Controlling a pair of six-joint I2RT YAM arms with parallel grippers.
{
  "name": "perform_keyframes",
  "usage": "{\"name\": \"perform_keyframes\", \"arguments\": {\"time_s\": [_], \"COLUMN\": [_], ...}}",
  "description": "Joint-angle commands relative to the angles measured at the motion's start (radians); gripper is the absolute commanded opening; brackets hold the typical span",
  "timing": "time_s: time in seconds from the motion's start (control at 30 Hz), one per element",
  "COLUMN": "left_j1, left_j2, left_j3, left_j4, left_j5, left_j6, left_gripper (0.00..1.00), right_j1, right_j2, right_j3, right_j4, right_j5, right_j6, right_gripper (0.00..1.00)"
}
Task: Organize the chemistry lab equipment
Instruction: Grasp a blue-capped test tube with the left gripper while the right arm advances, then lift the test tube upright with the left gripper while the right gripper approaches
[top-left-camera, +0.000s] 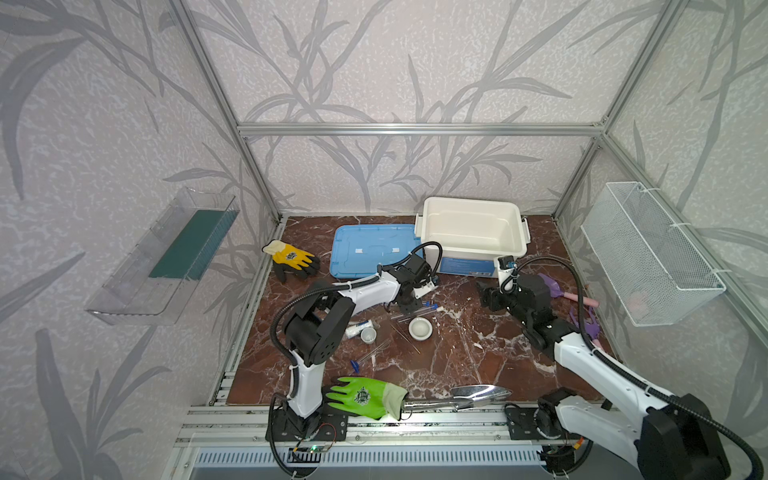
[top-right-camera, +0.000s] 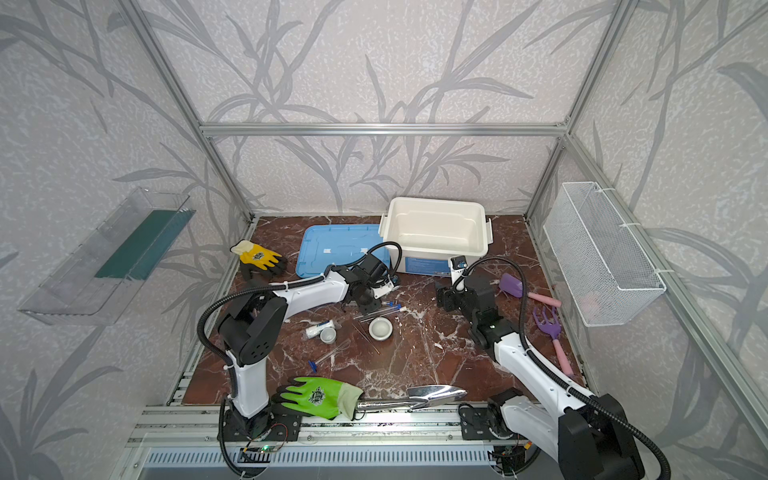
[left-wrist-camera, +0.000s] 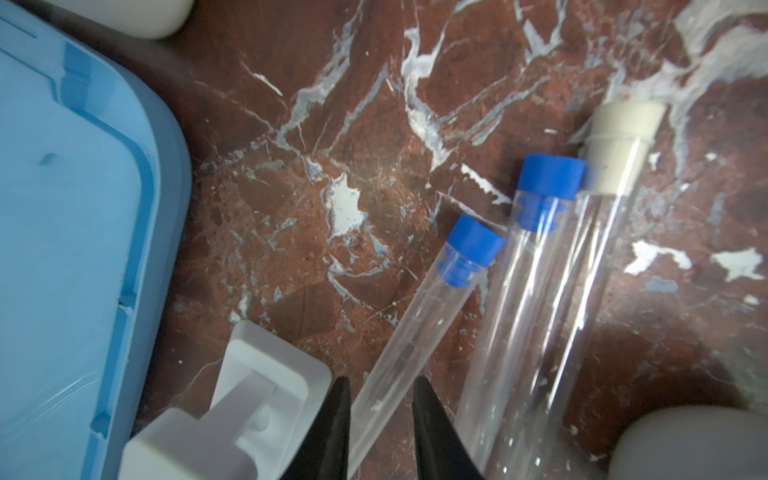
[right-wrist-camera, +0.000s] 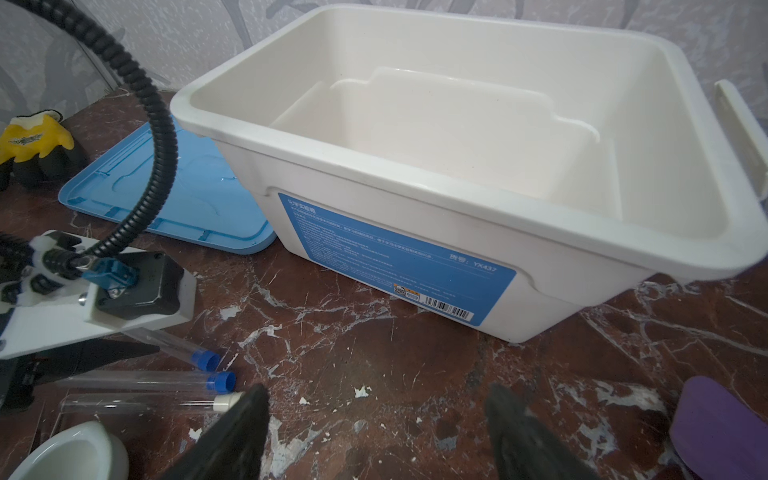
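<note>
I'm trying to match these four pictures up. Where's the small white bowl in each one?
In a top view: small white bowl, mid-scene, just nearer the camera than the test tubes.
In a top view: same spot.
Left wrist: blurred white shape past the white-capped tube, likely the bowl.
Right wrist: beside that tube, cut off by the frame.
Shared landmark: blue lid, in all four.

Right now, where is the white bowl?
In both top views the bowl stands near the middle of the table, just in front of the three tubes and right of the cup.
</note>
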Motion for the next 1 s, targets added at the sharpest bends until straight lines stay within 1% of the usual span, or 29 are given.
{"name": "perform_keyframes", "arguments": {"time_s": [0.0, 0.3, 0.53, 0.67, 0.97], "left_j1": [-0.001, 0.001, 0.001, -0.001, 0.000], "left_j2": [0.026, 0.054, 0.062, 0.060, -0.010], "left_j3": [0.026, 0.028, 0.031, 0.044, 0.039], "left_j4": [-0.003, -0.015, -0.017, -0.022, -0.022], "left_j5": [-0.015, -0.018, -0.014, 0.010, 0.051], "left_j6": [0.034, 0.043, 0.043, 0.023, -0.011], "left_gripper": [0.29, 0.29, 0.23, 0.20, 0.19], "right_j1": [0.005, 0.006, 0.006, 0.005, 0.005], "right_j2": [0.011, 0.029, 0.039, 0.041, 0.037], "right_j3": [-0.008, -0.009, -0.012, -0.012, -0.012], "right_j4": [0.033, 0.041, 0.047, 0.051, 0.045], "right_j5": [-0.014, -0.012, -0.006, -0.003, -0.003], "right_j6": [0.006, 0.007, 0.008, 0.011, 0.016], "right_gripper": [0.81, 0.81, 0.81, 0.81, 0.81]}}
